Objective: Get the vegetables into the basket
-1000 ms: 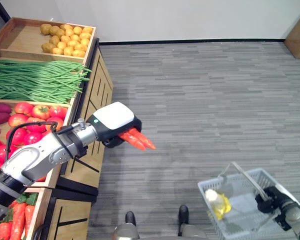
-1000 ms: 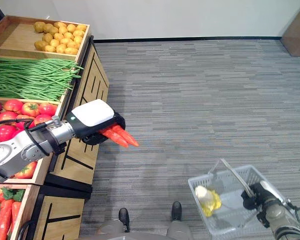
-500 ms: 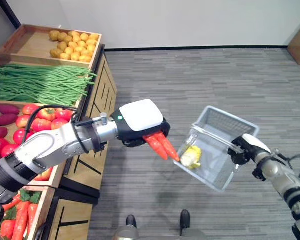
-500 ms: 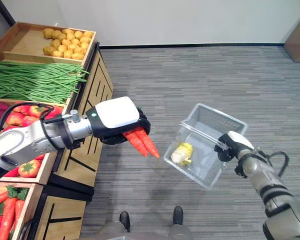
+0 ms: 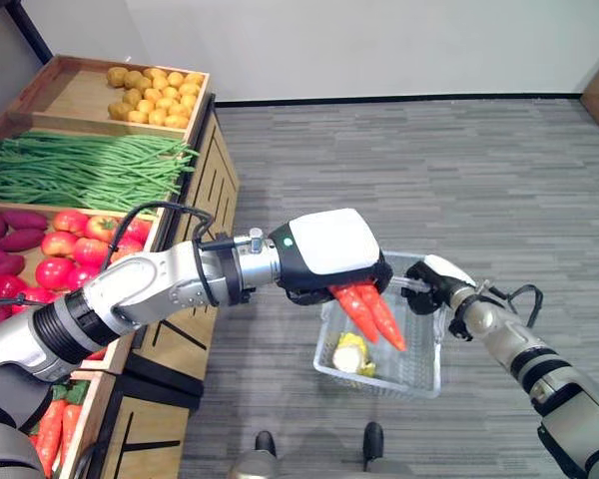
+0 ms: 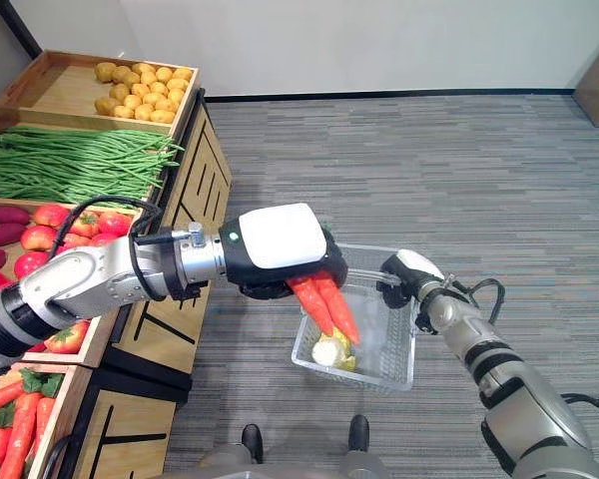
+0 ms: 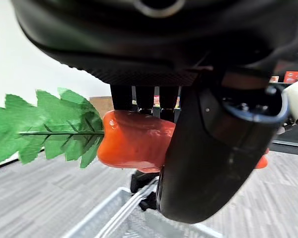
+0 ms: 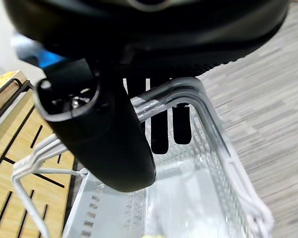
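At the left edge of the head views a wooden produce stand (image 5: 195,190) holds potatoes (image 5: 150,88) at the upper left, then long green beans (image 5: 80,170), tomatoes (image 5: 75,244) and purple sweet potatoes (image 5: 5,228) below. No writing can be read. At centre the left hand (image 5: 329,257), capped in smooth white, has its fingers and thumb curled round two tapered orange carrots (image 5: 371,313); their tips point down into the basket (image 6: 384,367), and the wrist view shows leafy green tops (image 7: 44,126) beyond the fingers. The clear meshed basket hangs at lower centre with a yellow vegetable (image 5: 351,353) inside. To the right, the right hand (image 5: 437,286) is clamped on the wire handle (image 8: 188,96).
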Motion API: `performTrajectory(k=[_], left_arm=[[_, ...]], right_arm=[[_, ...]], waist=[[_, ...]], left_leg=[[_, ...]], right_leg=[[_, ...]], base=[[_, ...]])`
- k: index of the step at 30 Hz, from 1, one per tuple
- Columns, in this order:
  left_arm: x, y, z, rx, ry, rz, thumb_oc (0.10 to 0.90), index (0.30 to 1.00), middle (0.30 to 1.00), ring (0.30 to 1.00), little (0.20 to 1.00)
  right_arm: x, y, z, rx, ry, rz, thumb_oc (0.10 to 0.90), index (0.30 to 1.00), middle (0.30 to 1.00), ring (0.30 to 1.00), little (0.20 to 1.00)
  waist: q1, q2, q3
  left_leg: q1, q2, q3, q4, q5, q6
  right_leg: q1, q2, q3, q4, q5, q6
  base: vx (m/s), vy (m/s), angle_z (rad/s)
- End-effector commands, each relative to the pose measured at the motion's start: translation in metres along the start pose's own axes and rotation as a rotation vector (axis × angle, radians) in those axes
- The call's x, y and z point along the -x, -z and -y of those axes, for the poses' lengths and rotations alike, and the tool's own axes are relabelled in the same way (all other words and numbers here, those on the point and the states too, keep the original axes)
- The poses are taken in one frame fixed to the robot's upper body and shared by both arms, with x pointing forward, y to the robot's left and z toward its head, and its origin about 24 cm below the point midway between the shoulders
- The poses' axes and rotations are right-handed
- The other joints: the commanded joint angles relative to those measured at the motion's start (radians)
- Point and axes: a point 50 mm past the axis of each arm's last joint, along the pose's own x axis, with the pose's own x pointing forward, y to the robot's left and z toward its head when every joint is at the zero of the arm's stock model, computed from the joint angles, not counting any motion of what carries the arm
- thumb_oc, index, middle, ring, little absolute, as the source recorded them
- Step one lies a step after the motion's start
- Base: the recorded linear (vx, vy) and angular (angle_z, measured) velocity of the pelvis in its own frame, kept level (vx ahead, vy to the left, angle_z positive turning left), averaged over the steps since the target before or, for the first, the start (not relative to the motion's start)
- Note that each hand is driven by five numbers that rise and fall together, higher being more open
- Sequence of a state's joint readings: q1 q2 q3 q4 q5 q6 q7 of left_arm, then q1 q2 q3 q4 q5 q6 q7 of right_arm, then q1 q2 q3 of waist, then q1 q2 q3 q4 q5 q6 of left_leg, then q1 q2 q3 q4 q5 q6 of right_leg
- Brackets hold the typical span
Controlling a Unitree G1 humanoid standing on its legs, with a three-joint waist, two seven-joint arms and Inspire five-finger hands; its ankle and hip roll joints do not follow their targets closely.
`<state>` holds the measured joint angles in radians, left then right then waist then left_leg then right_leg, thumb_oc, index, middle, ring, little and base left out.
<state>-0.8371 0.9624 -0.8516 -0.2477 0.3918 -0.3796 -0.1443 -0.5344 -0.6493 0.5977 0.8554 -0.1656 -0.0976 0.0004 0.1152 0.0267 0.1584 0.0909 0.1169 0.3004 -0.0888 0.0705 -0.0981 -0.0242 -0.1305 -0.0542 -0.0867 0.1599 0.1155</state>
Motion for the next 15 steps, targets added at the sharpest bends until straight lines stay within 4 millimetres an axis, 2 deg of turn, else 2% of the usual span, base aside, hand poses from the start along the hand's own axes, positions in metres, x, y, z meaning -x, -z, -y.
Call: performTrajectory(k=[1, 5, 7, 9, 15], left_arm=[[-0.009, 0.004, -0.021, 0.014, -0.104, 0.016, 0.4, 0.3, 0.3, 0.3, 0.3], [-0.019, 0.005, -0.002, 0.065, -0.066, 0.006, 0.4, 0.3, 0.3, 0.3, 0.3], [-0.02, 0.007, 0.001, 0.074, -0.062, -0.004, 0.4, 0.3, 0.3, 0.3, 0.3], [-0.023, 0.016, 0.023, 0.129, -0.046, -0.075, 0.4, 0.3, 0.3, 0.3, 0.3], [-0.022, 0.03, 0.059, 0.184, 0.025, -0.185, 0.4, 0.3, 0.3, 0.3, 0.3]], right_arm=[[-0.007, -0.094, 0.103, -0.149, 0.365, 0.346, 0.4, 0.3, 0.3, 0.3, 0.3], [-0.008, -0.117, 0.099, -0.202, 0.349, 0.424, 0.4, 0.3, 0.3, 0.3, 0.3], [-0.008, -0.119, 0.098, -0.211, 0.346, 0.431, 0.4, 0.3, 0.3, 0.3, 0.3], [-0.005, -0.135, 0.1, -0.213, 0.348, 0.488, 0.4, 0.3, 0.3, 0.3, 0.3], [0.005, -0.157, 0.104, -0.238, 0.378, 0.594, 0.4, 0.3, 0.3, 0.3, 0.3]], waist=[[0.012, -0.023, -0.048], [0.012, -0.028, -0.046], [0.011, -0.029, -0.046], [0.01, -0.034, -0.043], [0.006, -0.035, -0.039]], left_leg=[[-0.006, 0.016, 0.009, 0.002, -0.02, -0.031], [-0.003, 0.014, 0.008, 0.002, -0.023, -0.027], [-0.003, 0.013, 0.008, 0.002, -0.023, -0.027], [-0.006, 0.014, 0.011, 0.002, -0.023, -0.025], [-0.004, 0.017, 0.016, 0.002, -0.022, -0.025]], right_leg=[[0.046, -0.039, -0.053, 0.001, -0.064, 0.054], [0.047, -0.04, -0.051, 0.002, -0.065, 0.053], [0.047, -0.041, -0.05, 0.002, -0.065, 0.053], [0.041, -0.039, -0.046, 0.002, -0.064, 0.051], [0.038, -0.036, -0.042, 0.004, -0.064, 0.047]], base=[[0.0, 0.0, 0.0], [0.0, 0.0, 0.0], [0.0, 0.0, 0.0], [0.0, 0.0, 0.0], [0.0, -0.002, -0.03]])
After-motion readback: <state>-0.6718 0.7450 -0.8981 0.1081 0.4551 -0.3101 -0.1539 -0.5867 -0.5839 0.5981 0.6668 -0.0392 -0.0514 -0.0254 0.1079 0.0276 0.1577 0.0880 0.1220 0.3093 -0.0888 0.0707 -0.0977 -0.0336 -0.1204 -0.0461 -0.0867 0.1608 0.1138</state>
